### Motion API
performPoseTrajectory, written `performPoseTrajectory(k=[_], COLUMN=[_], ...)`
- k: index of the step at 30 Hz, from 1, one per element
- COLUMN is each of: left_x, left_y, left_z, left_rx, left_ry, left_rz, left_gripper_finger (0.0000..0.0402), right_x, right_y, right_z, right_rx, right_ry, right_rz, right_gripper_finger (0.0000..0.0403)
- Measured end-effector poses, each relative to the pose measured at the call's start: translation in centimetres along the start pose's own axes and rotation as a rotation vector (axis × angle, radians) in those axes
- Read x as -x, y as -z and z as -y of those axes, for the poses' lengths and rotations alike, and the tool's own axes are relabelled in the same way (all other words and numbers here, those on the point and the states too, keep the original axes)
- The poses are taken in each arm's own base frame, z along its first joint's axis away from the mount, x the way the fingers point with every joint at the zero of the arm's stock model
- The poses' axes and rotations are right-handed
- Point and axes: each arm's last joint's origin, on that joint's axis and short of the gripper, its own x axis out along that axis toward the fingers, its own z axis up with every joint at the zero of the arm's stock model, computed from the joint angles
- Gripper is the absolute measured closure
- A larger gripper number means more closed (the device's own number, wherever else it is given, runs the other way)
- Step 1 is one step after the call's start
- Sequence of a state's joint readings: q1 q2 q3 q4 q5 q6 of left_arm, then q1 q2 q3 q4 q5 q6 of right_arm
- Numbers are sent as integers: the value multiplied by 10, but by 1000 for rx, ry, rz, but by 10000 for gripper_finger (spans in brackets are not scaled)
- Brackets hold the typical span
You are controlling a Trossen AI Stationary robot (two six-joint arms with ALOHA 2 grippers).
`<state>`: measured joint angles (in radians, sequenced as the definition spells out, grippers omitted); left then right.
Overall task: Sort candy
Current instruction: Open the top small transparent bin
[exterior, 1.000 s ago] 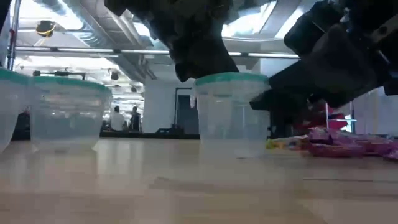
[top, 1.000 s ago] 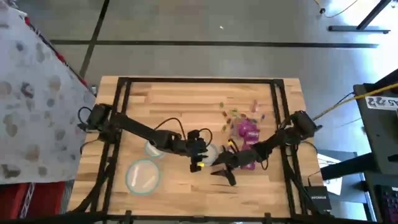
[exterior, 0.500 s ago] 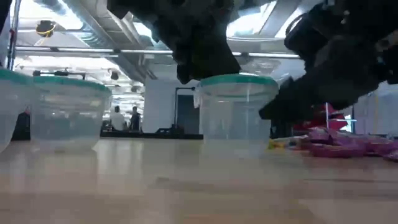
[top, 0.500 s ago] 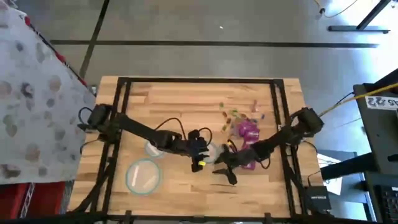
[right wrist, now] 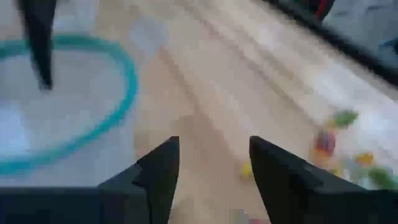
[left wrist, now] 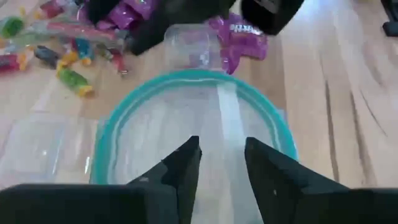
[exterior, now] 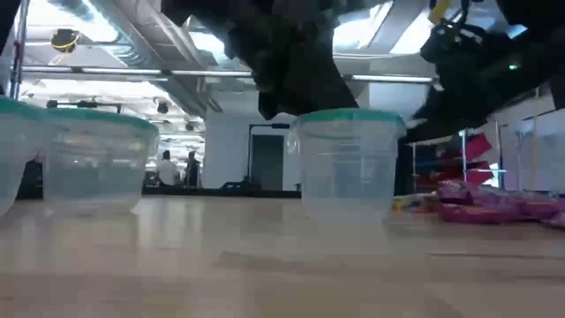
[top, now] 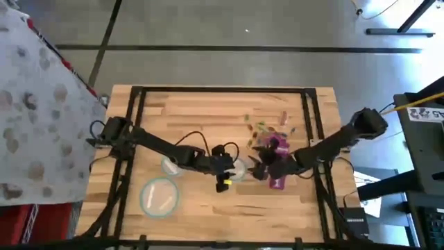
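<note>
Both grippers are meeting at the middle bowl beside the candy.

The left gripper (left wrist: 219,163) is hanging over the clear bowl (left wrist: 112,134), fingers spread above its teal-rimmed lid. The right gripper (right wrist: 211,163), fingers also spread, is hovering beside that bowl at the edge of the candy (top: 276,144), which is lying scattered right of centre. Two other bowls (top: 159,196) are sitting to the left; bare wood is showing toward the table (top: 194,114) edges.

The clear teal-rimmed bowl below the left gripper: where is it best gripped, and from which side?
Probably at the rim, from the side, with one finger above the lid's edge and one below. The bowl stands upright with its lid on. It looks far wider than the gap of the left gripper above it, so spanning the whole bowl seems unlikely to work.
</note>
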<state>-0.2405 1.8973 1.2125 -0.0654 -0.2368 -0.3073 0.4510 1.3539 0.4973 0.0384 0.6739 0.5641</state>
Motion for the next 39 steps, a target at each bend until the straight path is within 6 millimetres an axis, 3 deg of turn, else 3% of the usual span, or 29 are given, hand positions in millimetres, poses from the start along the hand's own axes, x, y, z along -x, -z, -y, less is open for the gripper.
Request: performPoseTrajectory(k=[5,8,12,20,28,36,39], left_x=[0,0,0,-1,-3,-2,-2], left_y=[0,0,0,4,12,12,12], left_z=[0,0,-1,-3,-5,-5,-5], left_rx=[-1,0,-7,-8,28,29,29], left_ry=[-6,-6,-13,-29,-40,-43,-43], left_rz=[2,5,8,-6,-17,-14,-15], left_gripper_finger=[287,287,287,287,287,287,287], right_x=[5,3,-13,-47,-49,-41,-44], right_y=[13,21,32,40,34,23,28], right_z=[-23,-45,-63,-71,-71,-79,-78], right_rx=[-20,-11,-17,-123,-128,-3,32], right_ry=[-278,-391,-416,-402,-399,-610,-602], right_rz=[-129,-73,42,188,298,365,319], right_gripper_finger=[221,221,221,221,221,221,221])
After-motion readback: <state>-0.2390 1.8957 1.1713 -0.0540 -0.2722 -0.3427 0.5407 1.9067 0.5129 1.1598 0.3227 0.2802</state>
